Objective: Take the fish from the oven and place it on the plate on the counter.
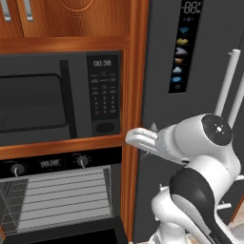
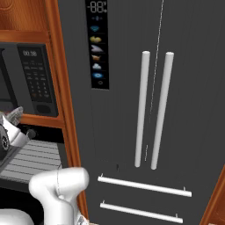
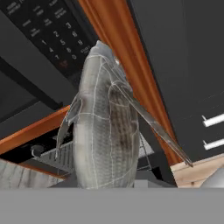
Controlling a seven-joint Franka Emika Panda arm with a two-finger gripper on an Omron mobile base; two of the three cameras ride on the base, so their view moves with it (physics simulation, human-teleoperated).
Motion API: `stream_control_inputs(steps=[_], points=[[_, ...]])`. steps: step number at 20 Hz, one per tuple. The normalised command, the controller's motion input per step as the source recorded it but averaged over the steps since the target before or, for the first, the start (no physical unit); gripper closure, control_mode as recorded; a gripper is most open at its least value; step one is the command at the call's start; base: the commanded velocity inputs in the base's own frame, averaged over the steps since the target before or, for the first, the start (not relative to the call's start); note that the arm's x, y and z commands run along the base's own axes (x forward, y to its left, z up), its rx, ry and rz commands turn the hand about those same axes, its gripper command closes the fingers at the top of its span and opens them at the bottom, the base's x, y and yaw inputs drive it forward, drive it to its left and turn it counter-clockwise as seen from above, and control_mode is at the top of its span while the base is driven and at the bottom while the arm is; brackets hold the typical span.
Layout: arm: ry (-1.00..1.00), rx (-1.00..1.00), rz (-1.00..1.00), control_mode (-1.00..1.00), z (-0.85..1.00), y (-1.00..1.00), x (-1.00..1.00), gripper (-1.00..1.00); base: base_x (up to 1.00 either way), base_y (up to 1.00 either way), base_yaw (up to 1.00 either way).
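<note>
The pale grey fish (image 3: 105, 127) hangs in the air, close before the hand camera, with my gripper (image 1: 150, 138) shut on it. Its fingertips are hidden behind the fish. In the left base view the fish's tip (image 1: 153, 127) pokes out above the white hand, in front of the fridge, just right of the wooden post between the oven and the fridge. The fish (image 2: 15, 113) also peeks in at the left edge of the right base view. The black oven (image 1: 62, 164) stands open at the lower left, its grey wire racks (image 1: 64, 200) bare. The plate and the counter are out of view.
A black microwave (image 1: 52, 97) with a keypad sits above the oven. A dark grey fridge (image 2: 132, 88) with white bar handles (image 2: 141, 110) stands to the right. A wooden post (image 1: 133, 71) separates them. The oven door (image 1: 76, 233) is folded down below the racks.
</note>
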Motion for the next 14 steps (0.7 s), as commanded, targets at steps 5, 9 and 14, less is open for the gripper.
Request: stream_control_inputs(steps=[5, 9, 14], points=[[0.15, 0.00, 0.00, -1.00, 0.00, -0.36, -0.23, 1.00, 0.00, 0.00, 0.00], [0.06, 0.00, 0.00, -1.00, -0.01, -0.42, 0.00, 1.00, 0.00, 0.00, 0.00], [0.05, 0.00, 0.00, 1.00, -0.12, -0.35, -0.03, 1.00, -0.05, -0.20, 0.00]])
